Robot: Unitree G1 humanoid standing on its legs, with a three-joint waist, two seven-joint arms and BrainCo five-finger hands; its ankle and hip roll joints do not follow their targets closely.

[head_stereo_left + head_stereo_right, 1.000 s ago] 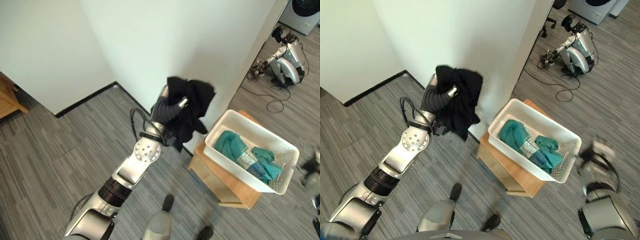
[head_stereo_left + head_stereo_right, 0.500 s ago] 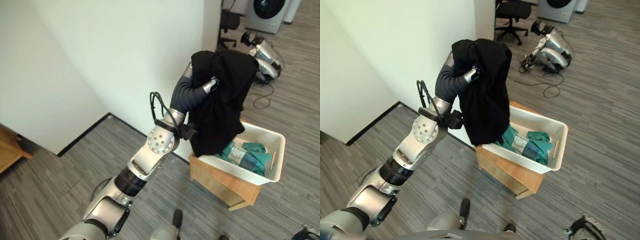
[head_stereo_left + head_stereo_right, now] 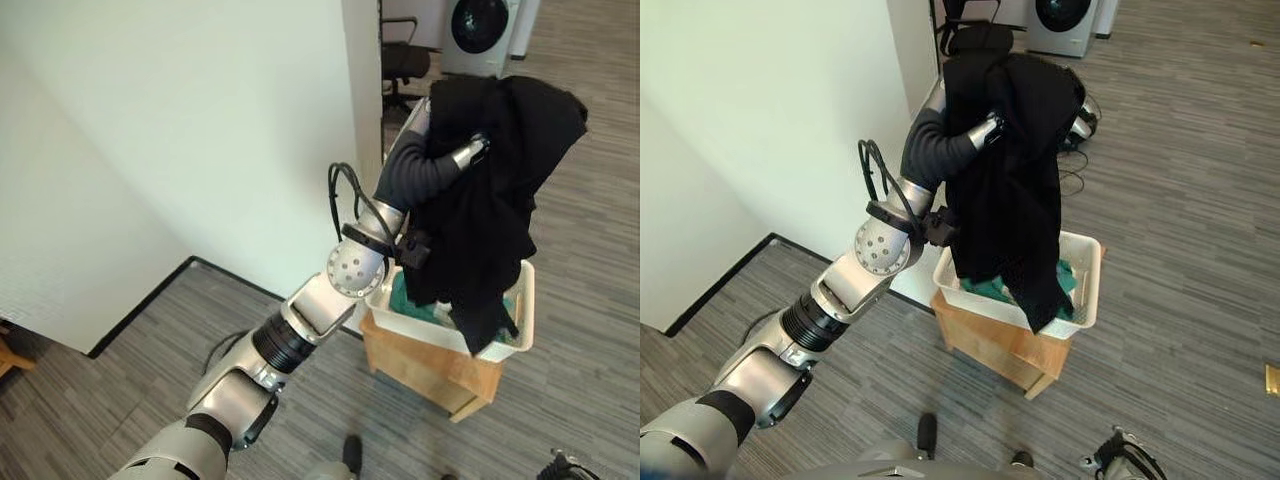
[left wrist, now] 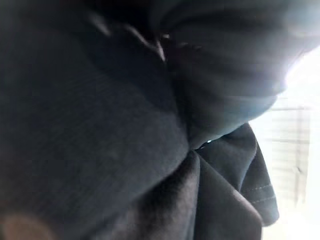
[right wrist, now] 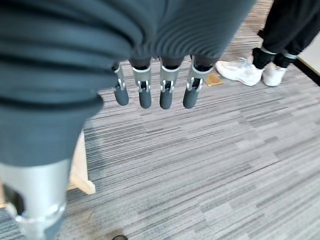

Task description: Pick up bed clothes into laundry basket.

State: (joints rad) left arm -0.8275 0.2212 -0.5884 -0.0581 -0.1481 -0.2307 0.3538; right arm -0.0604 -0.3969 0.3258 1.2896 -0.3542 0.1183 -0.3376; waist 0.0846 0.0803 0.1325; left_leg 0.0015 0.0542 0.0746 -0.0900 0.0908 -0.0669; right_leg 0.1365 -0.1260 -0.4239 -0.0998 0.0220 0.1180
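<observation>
Left hand (image 3: pixel 452 160) was raised high, fingers curled round a bunched black garment (image 3: pixel 495 215); the cloth draped over the hand and hung down, its lower end reaching into/over the white laundry basket (image 3: pixel 512 340). Can't tell whether the hem touched what's inside. Basket sat on a low wooden stand (image 3: pixel 420 365) on grey striped carpet (image 3: pixel 1180 230), just beside the white wall corner (image 3: pixel 345 130), and held teal clothes (image 3: pixel 990 287) under the hanging black cloth.

Head views gave the overall layout, plus a washing machine (image 3: pixel 478 30) and an office chair (image 3: pixel 400 65) far back.

Left wrist view gave dark folds of the garment (image 4: pixel 125 125) right up against the lens.

Right wrist view: right hand (image 5: pixel 155 87) hung over bare carpet, fingers straight and holding nothing, a person's white shoes (image 5: pixel 247 72) and dark trouser legs beyond.
</observation>
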